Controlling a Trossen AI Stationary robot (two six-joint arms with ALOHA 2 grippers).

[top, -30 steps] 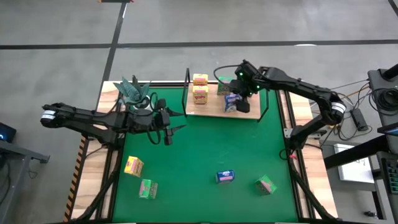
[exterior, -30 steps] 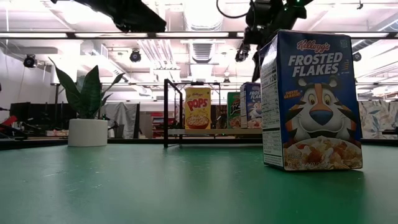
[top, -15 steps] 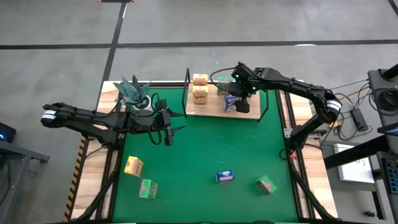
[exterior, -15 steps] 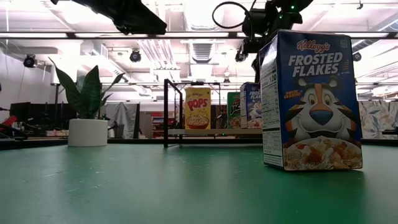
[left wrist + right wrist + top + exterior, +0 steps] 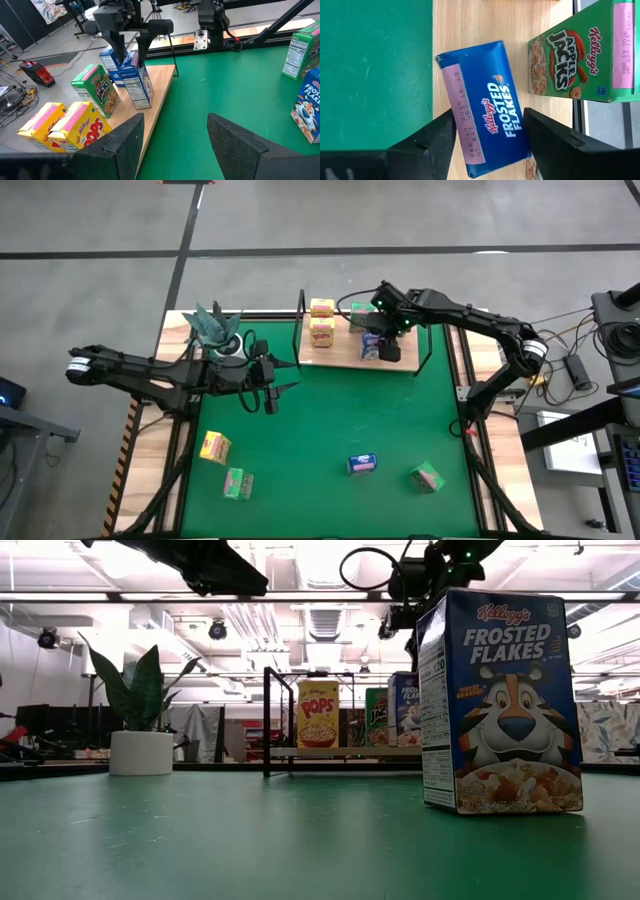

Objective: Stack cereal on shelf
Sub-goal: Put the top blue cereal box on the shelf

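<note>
Boxes wait on the green mat (image 5: 330, 430), and more sit on the shelf (image 5: 345, 348).

Near us lie four boxes (image 5: 362, 464). The left gripper (image 5: 272, 388) hangs open over the mat's left side. Far off, the right gripper (image 5: 380, 332) is down at a blue box (image 5: 487, 108) on the shelf, fingers closing on its sides.

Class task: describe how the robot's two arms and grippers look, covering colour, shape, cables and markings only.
Both arms are dark, slim and jointed. The left arm has a white band near its outer end; the right arm has a similar white band at its elbow. Black cables loop beside the left gripper. Small green lights glow on the right gripper. Each gripper's fingers are broad, flat and matt black.
</note>
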